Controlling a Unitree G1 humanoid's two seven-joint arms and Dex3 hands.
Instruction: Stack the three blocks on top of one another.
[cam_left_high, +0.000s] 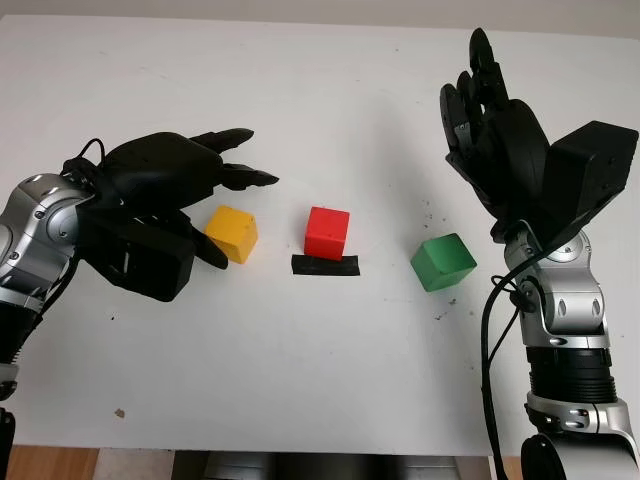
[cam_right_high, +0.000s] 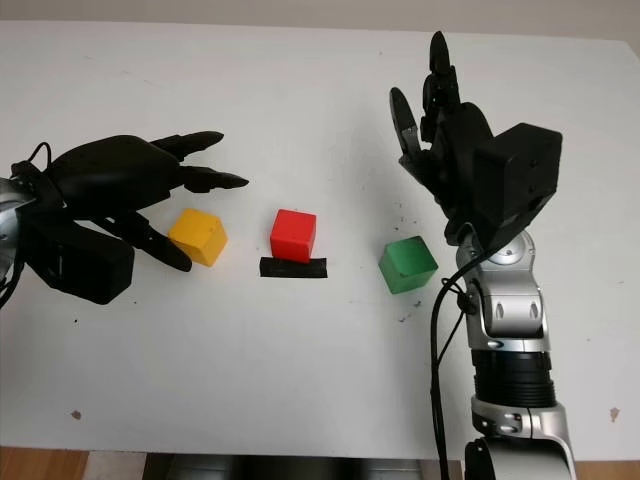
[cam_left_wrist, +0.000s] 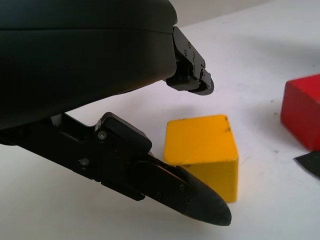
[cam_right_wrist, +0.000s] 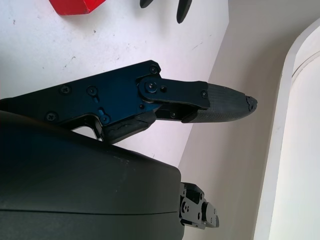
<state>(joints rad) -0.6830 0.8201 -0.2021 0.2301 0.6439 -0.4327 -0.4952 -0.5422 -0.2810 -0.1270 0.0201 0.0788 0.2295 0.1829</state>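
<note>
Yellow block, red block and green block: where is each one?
yellow block (cam_left_high: 232, 233), left eye view, top face.
red block (cam_left_high: 327, 231), left eye view, front face.
green block (cam_right_high: 408, 264), right eye view, middle.

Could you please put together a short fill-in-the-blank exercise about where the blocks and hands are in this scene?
1. The block standing by the strip of black tape is ____.
2. The left hand, open, hovers around the ____ block.
3. The right hand, open and raised, is nearest the ____ block.
4. So far, ____ blocks are stacked.

Missing words: red; yellow; green; no
</note>
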